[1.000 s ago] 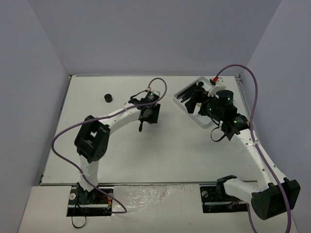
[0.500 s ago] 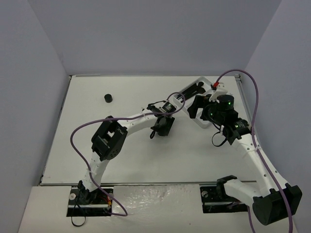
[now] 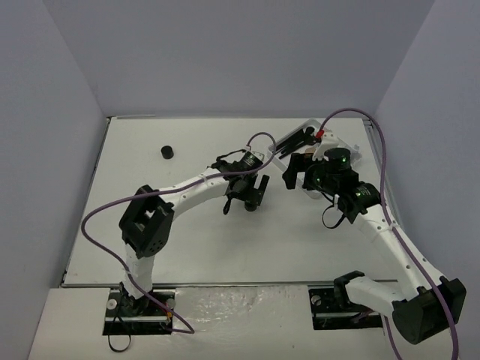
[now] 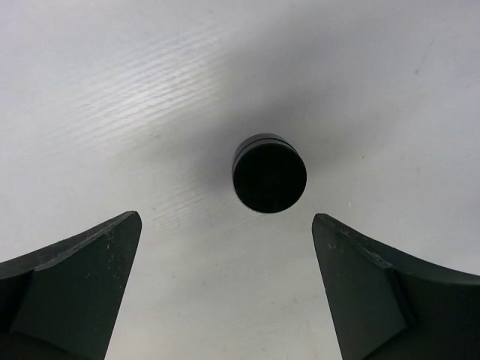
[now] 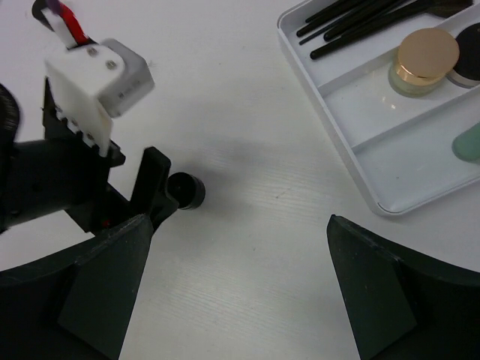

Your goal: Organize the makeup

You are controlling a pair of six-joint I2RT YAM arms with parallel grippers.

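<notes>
A black round pot (image 4: 269, 173) stands on the white table just beyond my left gripper (image 4: 225, 218), which is open and touches nothing. In the right wrist view the same pot (image 5: 186, 190) sits beside the left gripper's black fingers (image 5: 154, 184). My right gripper (image 5: 234, 223) is open and empty over bare table, left of the white tray (image 5: 405, 169). The tray holds thin black brushes (image 5: 360, 19), a tan jar with a gold lid (image 5: 424, 60), a black pot (image 5: 469, 64) and a green bottle (image 5: 469, 142). Another black pot (image 3: 166, 151) stands far left.
Seen from above, the tray (image 3: 304, 127) lies at the back right, largely hidden under the right arm (image 3: 334, 176). The left gripper (image 3: 251, 191) hangs at mid-table just left of it. Grey walls close in the table on three sides.
The left arm swung right toward the tray carrying a black pot, then opened and let it go onto the table. The right gripper barely moved.
</notes>
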